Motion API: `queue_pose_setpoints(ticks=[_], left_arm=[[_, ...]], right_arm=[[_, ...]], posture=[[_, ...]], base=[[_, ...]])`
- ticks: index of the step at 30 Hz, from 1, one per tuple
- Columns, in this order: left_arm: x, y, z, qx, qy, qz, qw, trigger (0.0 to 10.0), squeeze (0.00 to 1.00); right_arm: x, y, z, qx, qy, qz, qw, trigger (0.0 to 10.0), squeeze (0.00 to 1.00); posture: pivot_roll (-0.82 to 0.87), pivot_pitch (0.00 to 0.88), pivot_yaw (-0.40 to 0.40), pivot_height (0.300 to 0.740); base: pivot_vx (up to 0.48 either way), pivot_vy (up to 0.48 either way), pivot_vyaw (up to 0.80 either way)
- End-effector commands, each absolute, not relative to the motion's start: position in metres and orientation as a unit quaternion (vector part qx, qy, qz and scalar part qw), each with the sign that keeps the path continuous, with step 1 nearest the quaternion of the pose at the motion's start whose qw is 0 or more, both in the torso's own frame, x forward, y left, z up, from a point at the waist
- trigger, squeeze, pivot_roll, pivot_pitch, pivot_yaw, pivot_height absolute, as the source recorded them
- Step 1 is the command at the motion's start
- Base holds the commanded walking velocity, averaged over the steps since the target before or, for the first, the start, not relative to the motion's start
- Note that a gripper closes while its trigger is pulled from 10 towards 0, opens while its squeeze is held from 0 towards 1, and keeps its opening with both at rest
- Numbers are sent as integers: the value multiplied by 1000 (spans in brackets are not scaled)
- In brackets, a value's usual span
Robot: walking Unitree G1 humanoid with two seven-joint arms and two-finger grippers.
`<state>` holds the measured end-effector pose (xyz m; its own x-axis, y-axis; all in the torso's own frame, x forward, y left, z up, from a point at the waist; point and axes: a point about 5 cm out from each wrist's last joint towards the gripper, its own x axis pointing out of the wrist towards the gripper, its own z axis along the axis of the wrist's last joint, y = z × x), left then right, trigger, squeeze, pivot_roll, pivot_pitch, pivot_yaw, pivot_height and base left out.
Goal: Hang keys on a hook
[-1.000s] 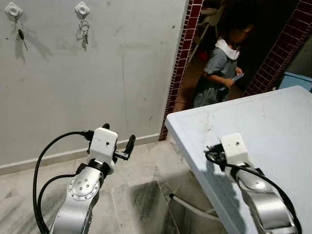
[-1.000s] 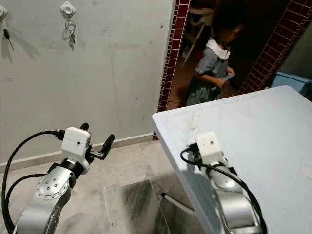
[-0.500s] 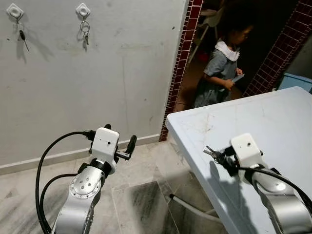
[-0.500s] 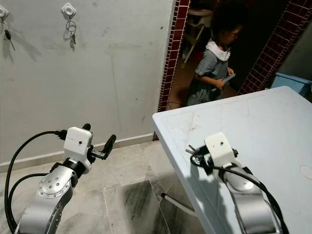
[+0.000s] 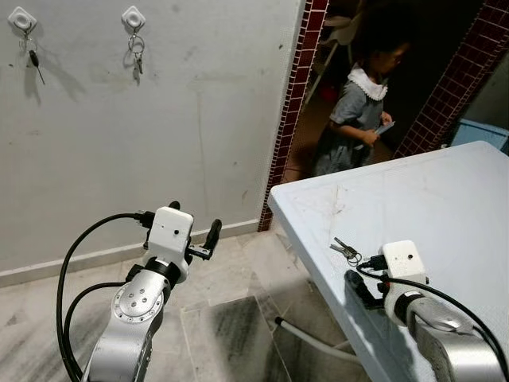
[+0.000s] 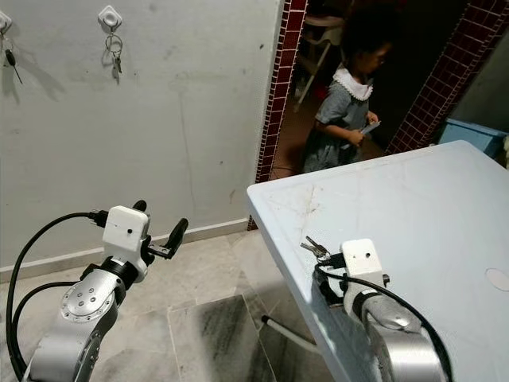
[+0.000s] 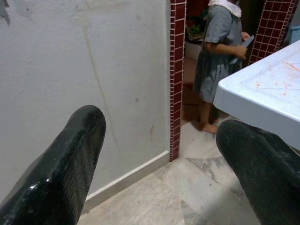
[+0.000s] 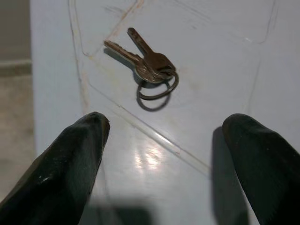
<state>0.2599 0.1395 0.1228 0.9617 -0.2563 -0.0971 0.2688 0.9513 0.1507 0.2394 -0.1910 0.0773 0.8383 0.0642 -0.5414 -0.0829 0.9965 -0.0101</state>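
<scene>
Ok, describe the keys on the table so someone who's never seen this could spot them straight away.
Find the pale blue table on the right. Near its front left edge lie the keys: two brown keys on one ring, just ahead of the right end effector. The other keys hang on wall hooks.

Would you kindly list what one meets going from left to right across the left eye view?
Wall hook with a single key → wall hook with a key ring → left gripper → tiled door frame → keys on the table → person in the doorway → right gripper

No text, label, brand, number or sign can be read anywhere.
</scene>
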Motion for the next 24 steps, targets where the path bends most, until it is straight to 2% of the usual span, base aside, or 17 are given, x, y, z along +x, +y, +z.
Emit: queue_pose_setpoints(ticks=[1, 8, 18, 24], left_arm=[[261, 137, 123, 77, 39, -141, 986, 10000, 0], [262, 137, 123, 74, 39, -140, 987, 10000, 0], [262, 137, 124, 67, 40, -136, 988, 10000, 0], [262, 138, 124, 65, 41, -136, 988, 10000, 0]], right_arm=[[239, -189, 78, 6, 281, 25, 959, 10000, 0], [241, -181, 83, 49, 259, 1, 965, 10000, 0], [246, -190, 88, 92, 231, -72, 966, 10000, 0], [247, -190, 88, 105, 222, -87, 965, 10000, 0]], posture=[[123, 12, -100, 740], [123, 12, -100, 740], [127, 13, -99, 740], [129, 14, -98, 740]], base=[[0, 0, 0], [0, 0, 0], [0, 0, 0], [0, 0, 0]])
